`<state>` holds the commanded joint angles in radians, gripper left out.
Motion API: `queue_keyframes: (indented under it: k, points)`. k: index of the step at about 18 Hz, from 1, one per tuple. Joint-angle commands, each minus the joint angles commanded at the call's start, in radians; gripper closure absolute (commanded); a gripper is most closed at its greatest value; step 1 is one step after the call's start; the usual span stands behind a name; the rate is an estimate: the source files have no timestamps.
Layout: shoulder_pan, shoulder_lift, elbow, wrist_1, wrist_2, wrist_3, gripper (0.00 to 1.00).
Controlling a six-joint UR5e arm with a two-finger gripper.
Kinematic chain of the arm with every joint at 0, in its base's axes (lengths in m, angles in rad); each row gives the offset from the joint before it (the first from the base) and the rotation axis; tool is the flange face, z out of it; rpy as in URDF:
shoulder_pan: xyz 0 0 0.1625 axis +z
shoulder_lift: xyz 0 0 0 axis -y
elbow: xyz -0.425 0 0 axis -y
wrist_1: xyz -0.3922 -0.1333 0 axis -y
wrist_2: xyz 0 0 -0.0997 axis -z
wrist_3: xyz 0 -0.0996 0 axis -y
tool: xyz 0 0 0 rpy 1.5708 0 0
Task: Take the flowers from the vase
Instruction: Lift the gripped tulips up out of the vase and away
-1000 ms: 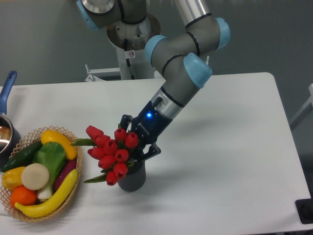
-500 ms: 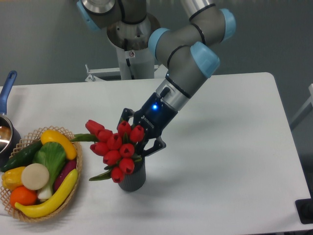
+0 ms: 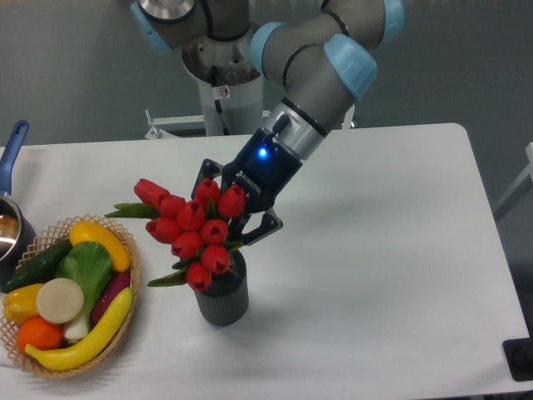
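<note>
The flowers, a bunch of red tulip buds with green leaves, lean to the left over the mouth of the vase, a short dark grey ribbed cylinder standing on the white table. My gripper comes in from the upper right and is shut on the bunch just behind the buds. The stems are hidden behind the buds and the vase rim, so I cannot tell whether their ends are still inside the vase.
A wicker basket with fruit and vegetables sits at the front left, close to the flowers. A blue-handled pot is at the left edge. The arm's base stands behind the table.
The gripper has risen with the flowers and the arm has swung up. The buds now sit higher above the vase mouth. The vase has stayed in place.
</note>
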<state>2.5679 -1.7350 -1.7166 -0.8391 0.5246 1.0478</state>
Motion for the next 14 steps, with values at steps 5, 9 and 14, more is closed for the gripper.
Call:
queue_keyframes:
  k: [5, 9, 14]
  points:
    - [0.011, 0.037, 0.014, -0.002, -0.028, -0.072, 0.53]
    - [0.034, 0.074, 0.017, -0.002, -0.034, -0.121, 0.53]
    - [0.103, 0.095, 0.025, -0.006, -0.12, -0.175, 0.53]
